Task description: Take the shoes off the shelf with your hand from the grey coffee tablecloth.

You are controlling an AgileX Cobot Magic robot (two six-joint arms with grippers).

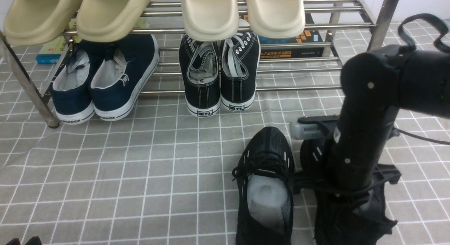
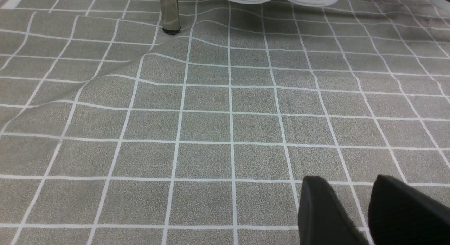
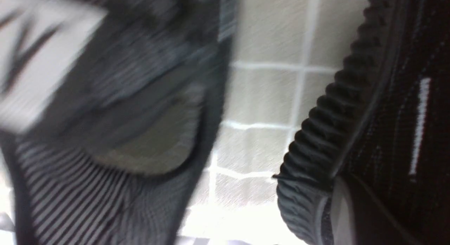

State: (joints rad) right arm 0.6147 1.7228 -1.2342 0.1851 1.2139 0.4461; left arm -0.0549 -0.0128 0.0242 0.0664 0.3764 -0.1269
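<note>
Right now we are seeing the shoes (image 1: 265,160) lying on the grey coffee tablecloth (image 1: 140,167) toward 5 o'clock of the front view, off the shelf (image 1: 299,87) and near its lower bars. Their long axes are running from 6 to 12 o'clock, toes pointing at the shelf, heels facing us. The right arm (image 1: 365,132) is hanging over the shoe at 3 o'clock of the pair and the right claw is nearly closed on that shoe. The left claw (image 2: 348,181) is hovering narrowly parted over the cloth, holding nothing.
</note>
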